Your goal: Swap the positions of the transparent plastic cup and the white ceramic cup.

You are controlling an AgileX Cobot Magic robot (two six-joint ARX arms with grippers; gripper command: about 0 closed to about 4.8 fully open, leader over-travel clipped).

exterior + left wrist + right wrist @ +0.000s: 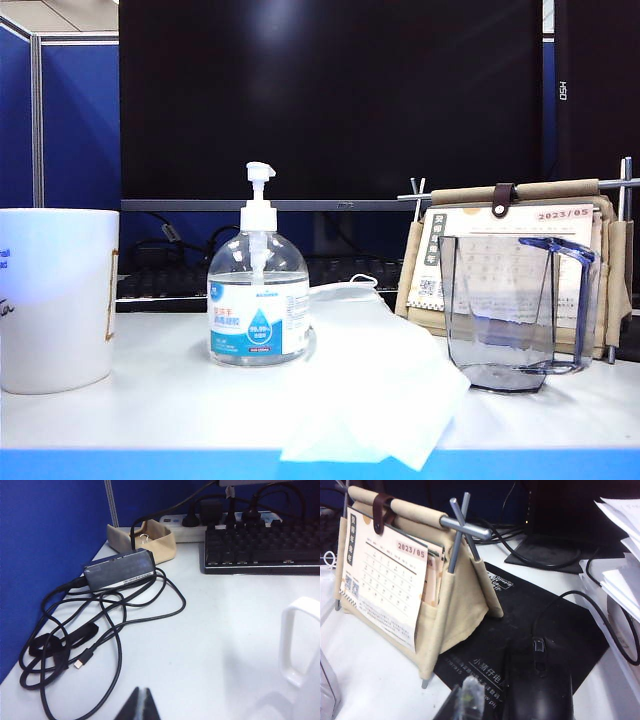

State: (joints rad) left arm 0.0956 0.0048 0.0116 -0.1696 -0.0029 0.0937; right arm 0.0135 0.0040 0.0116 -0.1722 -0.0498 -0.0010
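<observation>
The white mug (pixel 55 298) stands left of the pump bottle (pixel 258 290), the clear cup (pixel 515 312) right by the calendar (pixel 520 255), while the left gripper (pixel 139 706) and right gripper (pixel 469 702) hang closed, empty.

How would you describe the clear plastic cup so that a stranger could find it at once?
Start at the fabric desk calendar on the right of the table. Directly in front of it stands the clear cup, right of the white tissue. Unlike the pump bottle, it has no label or pump: it is open-topped, faceted, blue-grey tinted, with a handle.
</observation>
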